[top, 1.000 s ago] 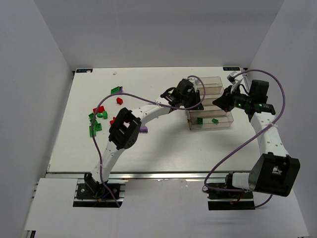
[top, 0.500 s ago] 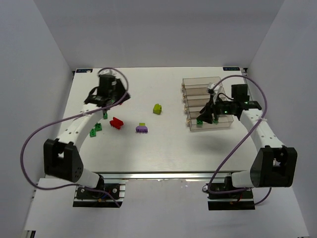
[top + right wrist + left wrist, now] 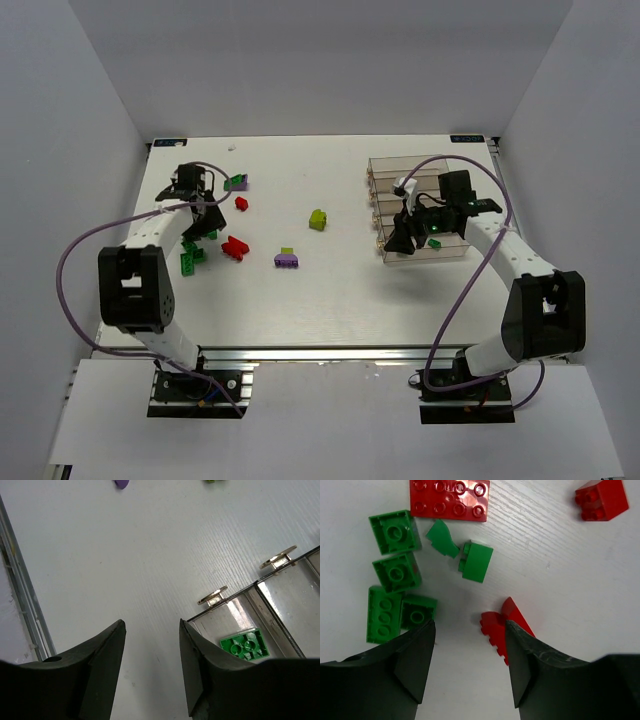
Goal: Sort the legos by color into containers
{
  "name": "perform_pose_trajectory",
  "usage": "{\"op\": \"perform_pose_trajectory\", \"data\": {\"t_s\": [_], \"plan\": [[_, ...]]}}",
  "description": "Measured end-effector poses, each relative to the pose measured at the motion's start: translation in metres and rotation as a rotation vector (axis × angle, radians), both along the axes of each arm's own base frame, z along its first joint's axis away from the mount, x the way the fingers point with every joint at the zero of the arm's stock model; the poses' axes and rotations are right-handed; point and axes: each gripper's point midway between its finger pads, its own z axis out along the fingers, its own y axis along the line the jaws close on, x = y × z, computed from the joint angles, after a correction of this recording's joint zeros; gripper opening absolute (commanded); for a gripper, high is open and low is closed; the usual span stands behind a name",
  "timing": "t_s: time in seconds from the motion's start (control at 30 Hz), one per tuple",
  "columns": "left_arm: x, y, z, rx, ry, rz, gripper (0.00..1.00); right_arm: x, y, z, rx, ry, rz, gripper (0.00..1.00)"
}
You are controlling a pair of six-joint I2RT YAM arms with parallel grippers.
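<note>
Left gripper (image 3: 468, 630) is hovering over the mixed pile at 10 o'clock on the table (image 3: 330, 300), jaws released, nothing between them. Right gripper (image 3: 151, 630) is hanging released and empty too, over the table just off the end wall of the containers (image 3: 410, 163), which are sitting at 2 o'clock. Two green bricks are lying in the end bin, one at 4 o'clock in the right wrist view.

The other legos are lying loose. In the left wrist view, green cluster (image 3: 395, 572) is at 9 o'clock of the jaws, small green piece (image 3: 477, 562) at 12, red plate (image 3: 450, 497) beyond it, and red block (image 3: 601, 499) at 1 o'clock. Mid-table, yellow-green brick (image 3: 318, 219) and purple brick (image 3: 287, 260) are sitting well apart from both arms.

Risks I'm seeing:
- Red wedge (image 3: 500, 620) is lying partly hidden behind the 3 o'clock finger (image 3: 530, 670). Dropping straight down is likely landing that finger on it, so it skids or flips instead of getting pinched.
- Green cluster is packed touching, just beside the other finger. Closing there is risking two bricks at once, or green riding along with red into the wrong bin.
- Right jaws are sitting near the bin wall and its metal tabs (image 3: 212, 596). A sideways move at this height is risking a clip that shoves the whole row.
</note>
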Motion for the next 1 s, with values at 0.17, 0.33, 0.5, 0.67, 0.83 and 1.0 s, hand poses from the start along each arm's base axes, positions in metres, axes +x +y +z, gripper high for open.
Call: {"op": "perform_pose_trajectory", "data": {"t_s": [0.17, 0.33, 0.5, 0.67, 0.83, 1.0], "plan": [[0.018, 0.002, -0.027, 0.036, 0.075, -0.062, 0.63, 0.002, -0.002, -0.001, -0.013, -0.006, -0.009, 0.54], [0.030, 0.006, -0.040, 0.071, 0.108, -0.103, 0.59, 0.003, -0.003, 0.001, -0.021, -0.011, -0.019, 0.54], [0.037, 0.008, -0.049, 0.088, 0.122, -0.126, 0.51, 0.003, -0.004, 0.004, -0.024, -0.017, -0.033, 0.54], [0.036, 0.009, -0.061, 0.093, 0.146, -0.143, 0.48, 0.004, -0.005, 0.004, -0.028, -0.019, -0.038, 0.54], [0.040, 0.007, -0.068, 0.091, 0.155, -0.162, 0.28, 0.004, -0.006, 0.004, -0.031, -0.019, -0.041, 0.54], [0.045, 0.004, -0.067, 0.075, 0.138, -0.180, 0.18, 0.005, -0.006, 0.004, -0.034, -0.019, -0.045, 0.54]]}}
